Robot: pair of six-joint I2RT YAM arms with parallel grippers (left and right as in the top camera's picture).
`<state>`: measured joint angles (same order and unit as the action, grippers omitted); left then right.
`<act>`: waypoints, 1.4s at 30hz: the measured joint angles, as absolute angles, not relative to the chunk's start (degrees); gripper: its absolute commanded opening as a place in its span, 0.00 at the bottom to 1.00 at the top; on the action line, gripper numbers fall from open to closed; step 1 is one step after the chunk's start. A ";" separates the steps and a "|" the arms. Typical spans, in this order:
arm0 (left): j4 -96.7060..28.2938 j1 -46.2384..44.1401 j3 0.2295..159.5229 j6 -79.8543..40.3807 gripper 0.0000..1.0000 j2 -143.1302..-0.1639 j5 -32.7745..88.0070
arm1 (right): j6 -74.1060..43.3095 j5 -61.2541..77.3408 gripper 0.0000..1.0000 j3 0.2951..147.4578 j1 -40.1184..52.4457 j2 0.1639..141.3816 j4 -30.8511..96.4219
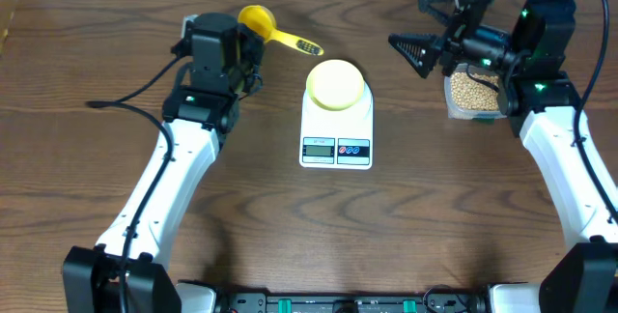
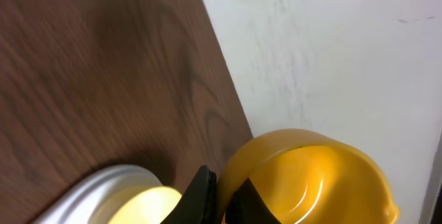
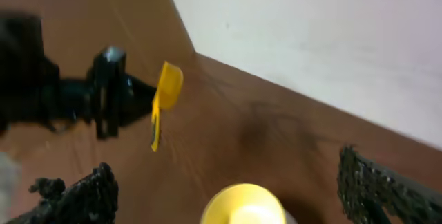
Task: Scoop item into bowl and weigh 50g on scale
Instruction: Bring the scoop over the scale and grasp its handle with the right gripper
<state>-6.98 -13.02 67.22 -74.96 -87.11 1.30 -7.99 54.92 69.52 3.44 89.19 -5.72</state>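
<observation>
Dark wooden table (image 1: 97,42) is carrying everything, with a pale wall running behind it. At its far left the left gripper (image 2: 222,195) is pinching shut on what looks like the cup rim of the yellow scoop (image 1: 259,20). The scoop's cup is showing empty and its handle is pointing toward the scale (image 1: 336,149). The right gripper (image 1: 423,29) is hanging wide open, holding nothing, just beside the clear tub (image 1: 449,99).

The bowl (image 1: 336,83) is sitting on the scale and looking empty, while the beans (image 1: 473,89) are all lying in the tub. So the work is barely beginning: scoop in hand, with scooping, pouring and weighing all waiting. The display is too small to read.

Scale and bowl are standing between scoop and tub, and the right arm is crowding the tub's top.
</observation>
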 measured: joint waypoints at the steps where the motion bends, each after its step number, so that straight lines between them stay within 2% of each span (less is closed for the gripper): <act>1: -6.98 -13.23 67.22 -75.31 0.08 -87.33 1.21 | -9.37 54.28 0.96 69.54 3.90 89.32 -5.78; 3: -6.87 -13.89 67.22 -76.64 0.08 -88.20 0.86 | -13.72 51.37 0.89 69.63 5.78 90.11 -5.89; 9: -6.46 -15.11 67.22 -78.74 0.08 -89.91 0.19 | -27.27 42.46 0.87 69.63 11.88 93.80 -5.89; 13: -6.00 -15.79 67.22 -79.40 0.08 -89.91 -0.05 | -31.44 39.99 0.63 69.63 13.52 94.63 -6.26; 15: -5.98 -16.27 67.22 -79.53 0.08 -89.91 -0.14 | -32.84 39.27 0.61 69.65 14.04 94.65 -6.31; 17: -5.96 -16.73 67.22 -79.53 0.08 -89.91 -0.16 | -33.28 38.76 0.49 69.65 14.50 94.65 -6.37; 18: -5.98 -17.02 67.22 -79.53 0.08 -89.91 -0.16 | -33.74 38.63 0.48 69.65 14.76 94.65 -6.35; 20: -5.96 -17.41 67.22 -79.55 0.08 -89.91 -0.14 | -34.46 38.41 0.58 69.65 15.33 94.67 -6.33; 24: -5.98 -17.82 67.22 -80.68 0.08 -89.91 -0.12 | -34.59 38.09 0.58 69.65 16.71 94.67 -6.37; 32: -5.96 -17.85 67.22 -84.33 0.08 -89.91 2.15 | -35.03 38.06 0.49 69.65 18.72 94.67 -6.68; 35: -5.96 -17.85 67.22 -85.36 0.08 -89.91 4.25 | -35.14 38.11 0.41 69.65 19.40 94.67 -6.79; 42: -5.87 -17.85 67.22 -86.46 0.08 -89.91 7.97 | -35.35 38.63 0.36 69.65 20.51 94.67 -7.03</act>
